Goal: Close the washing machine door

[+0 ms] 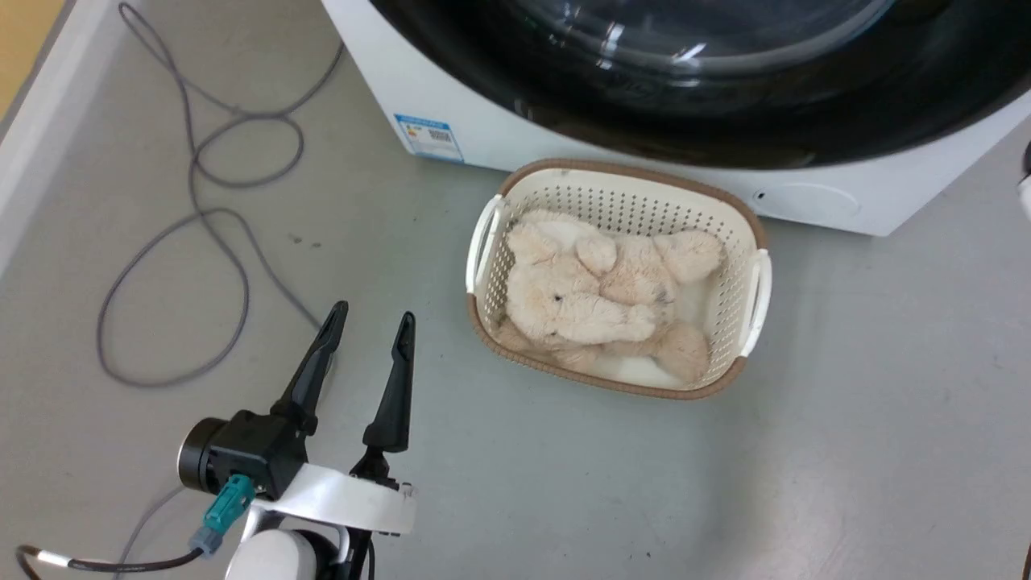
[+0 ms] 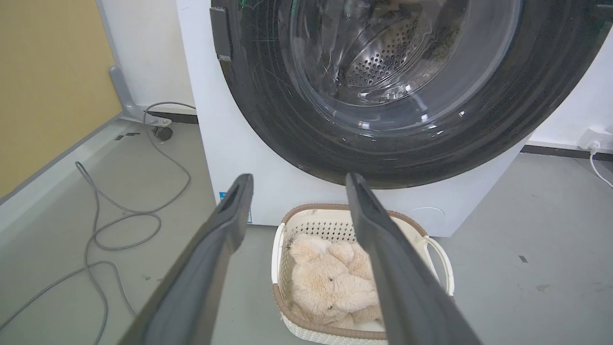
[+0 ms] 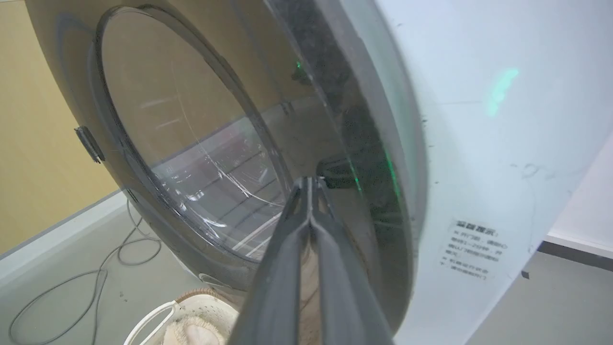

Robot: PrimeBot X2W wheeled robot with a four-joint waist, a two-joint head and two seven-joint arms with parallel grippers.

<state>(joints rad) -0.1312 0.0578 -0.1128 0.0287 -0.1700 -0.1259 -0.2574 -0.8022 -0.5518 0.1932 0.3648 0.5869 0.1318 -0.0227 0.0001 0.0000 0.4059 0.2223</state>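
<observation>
With my right gripper (image 3: 310, 184) pinched together at the glossy rim of the door (image 3: 191, 143), which sits near flush on the machine (image 3: 479, 120), and my left gripper (image 1: 374, 312) spread idle, I fear the tips skidding off before it latches.

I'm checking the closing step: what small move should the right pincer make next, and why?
Probably a short push forward with the right pincer. Its shut tips sit at the glossy black rim of the large round glass-windowed washing machine door, which looks nearly flush with the white machine front; whether it has latched can't be told.
</observation>
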